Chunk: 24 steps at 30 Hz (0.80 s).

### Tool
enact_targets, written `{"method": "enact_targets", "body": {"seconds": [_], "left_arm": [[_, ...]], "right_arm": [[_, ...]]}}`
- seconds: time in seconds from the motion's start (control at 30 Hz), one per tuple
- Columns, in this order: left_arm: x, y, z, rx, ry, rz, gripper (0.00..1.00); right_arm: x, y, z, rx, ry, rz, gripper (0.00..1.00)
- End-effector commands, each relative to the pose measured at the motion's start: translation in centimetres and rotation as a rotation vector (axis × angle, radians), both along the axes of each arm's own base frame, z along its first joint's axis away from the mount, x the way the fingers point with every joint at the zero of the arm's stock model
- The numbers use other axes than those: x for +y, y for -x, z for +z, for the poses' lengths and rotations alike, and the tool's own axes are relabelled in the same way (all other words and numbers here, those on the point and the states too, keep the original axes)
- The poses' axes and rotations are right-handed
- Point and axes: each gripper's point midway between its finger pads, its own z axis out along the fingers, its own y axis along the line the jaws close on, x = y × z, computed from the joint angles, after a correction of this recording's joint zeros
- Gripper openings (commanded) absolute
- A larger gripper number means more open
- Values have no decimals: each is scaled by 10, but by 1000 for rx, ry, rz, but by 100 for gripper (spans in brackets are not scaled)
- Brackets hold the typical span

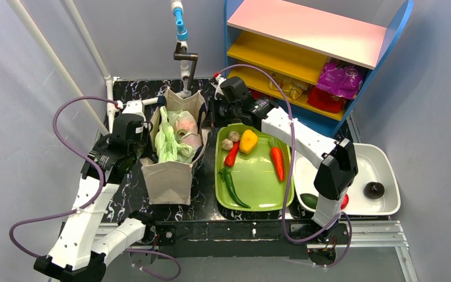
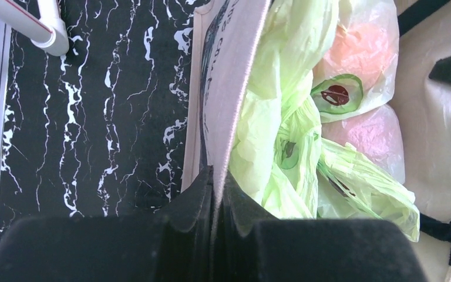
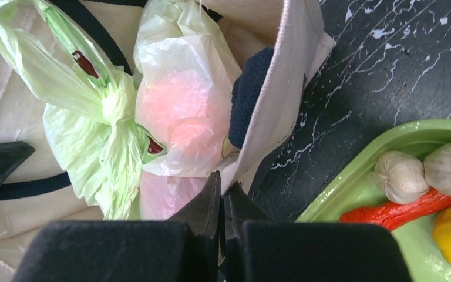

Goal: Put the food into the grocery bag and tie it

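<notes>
A: Grips?
B: Left gripper (image 2: 217, 179) and right gripper (image 3: 222, 183) each pinch the stiff canvas tote (image 2: 235, 70) rim.
A: Grocery bag (image 3: 108, 114)?
B: Between them, knotted, crinkly; pinkish lumps (image 3: 176, 111) blur through thin plastic, unidentifiable.

I had the tote (image 1: 167, 176) standing left of centre on the table (image 1: 205, 188), with the grocery bag (image 1: 170, 145) inside it. My left gripper (image 2: 217, 179) pinched the tote's left wall, my right gripper (image 3: 222, 185) its right wall. Just right of the tote lay the tray (image 1: 258, 202) with vegetables (image 1: 248, 141) on it, and right again sat the basin (image 1: 387, 176). The shelf unit (image 1: 305, 26) stood behind them, at the far right.
</notes>
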Motion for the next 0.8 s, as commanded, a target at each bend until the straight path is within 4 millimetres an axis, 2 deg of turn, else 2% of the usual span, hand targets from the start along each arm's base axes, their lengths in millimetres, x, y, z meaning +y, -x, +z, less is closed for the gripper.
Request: {"method": "enact_targets", "body": {"seconds": [0.0, 0.03, 0.07, 0.1, 0.13, 0.17, 0.2, 0.27, 0.37, 0.63, 0.77], "left_arm": [[10, 4, 1, -50, 26, 92, 1], [12, 7, -4, -38, 30, 113, 6], [14, 10, -9, -29, 35, 130, 15], [14, 12, -11, -27, 43, 139, 25], [14, 15, -12, -29, 56, 138, 38], [13, 17, -11, -33, 69, 135, 49], [12, 19, -10, -39, 80, 129, 58], [13, 24, -7, -54, 90, 133, 68], [17, 29, 0, -66, 90, 142, 73], [16, 24, 37, -126, 100, 122, 82], [14, 20, 57, -156, 98, 103, 85]], "right_arm": [[-5, -7, 47, -125, -106, -20, 1], [-4, -5, 45, -116, -107, -14, 6], [-4, -3, 43, -105, -108, -5, 17], [-3, 0, 41, -87, -111, 2, 32], [-3, 3, 39, -62, -109, 7, 56], [-3, 6, 41, -47, -111, 12, 66], [-3, 10, 42, -31, -111, 27, 71], [-4, 16, 48, -17, -107, 46, 75], [-8, 21, 60, -20, -92, 65, 79], [-25, 25, 107, -113, -97, 52, 83], [-33, 35, 133, -134, -126, 66, 84]]}}
